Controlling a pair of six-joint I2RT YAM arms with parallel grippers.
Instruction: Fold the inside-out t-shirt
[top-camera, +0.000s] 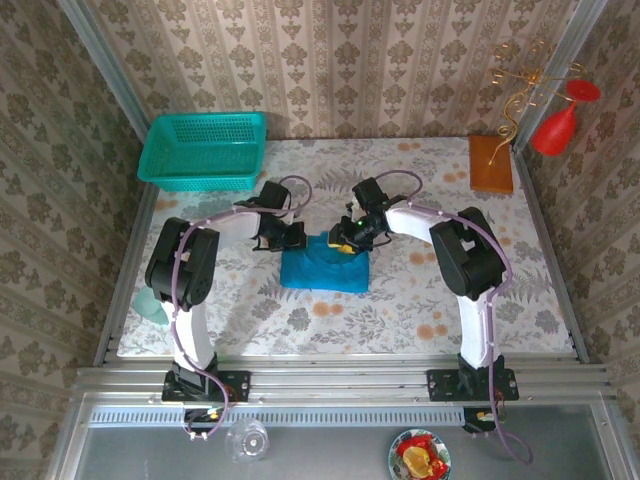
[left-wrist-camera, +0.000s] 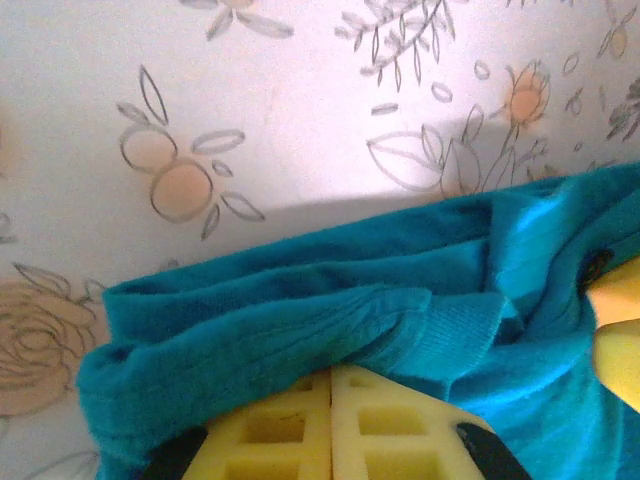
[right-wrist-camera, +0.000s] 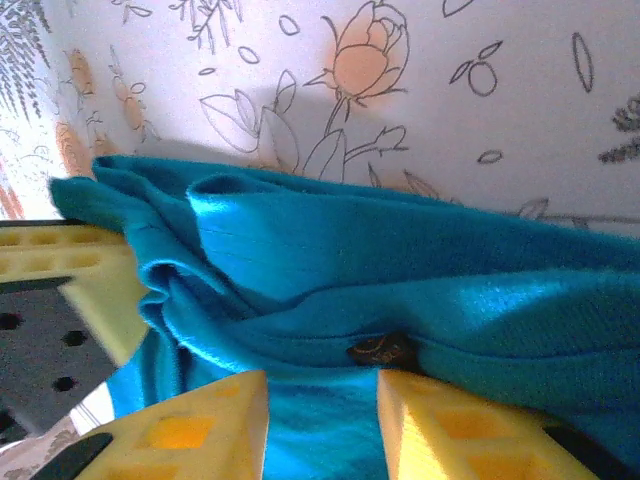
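Finds the inside-out t-shirt (top-camera: 322, 270) at the middle of the counter (top-camera: 430, 300), already down to a compact teal block, so probably late in the fold. Shows the left gripper (top-camera: 288, 238) at the block's 10 o'clock corner, pressed closed with a rolled hem bunched over the tips; judged to be pinching a thin layer there, to pin or drag that edge. Places the right gripper (top-camera: 352, 232) at the 1 o'clock corner, parted partway and straddling cloth beside the small dark neck label (right-wrist-camera: 380, 350), not visibly squeezing; likely there to steady the far edge or to take a fresh hold. Puts both at the far side, probably to draw that edge toward 6 o'clock or to square up the layers. Leaves the turquoise mesh basket (top-camera: 203, 150) well apart at 10 o'clock, unused. Expects such soft, thin cloth to slip or spring open unless pressed flat.
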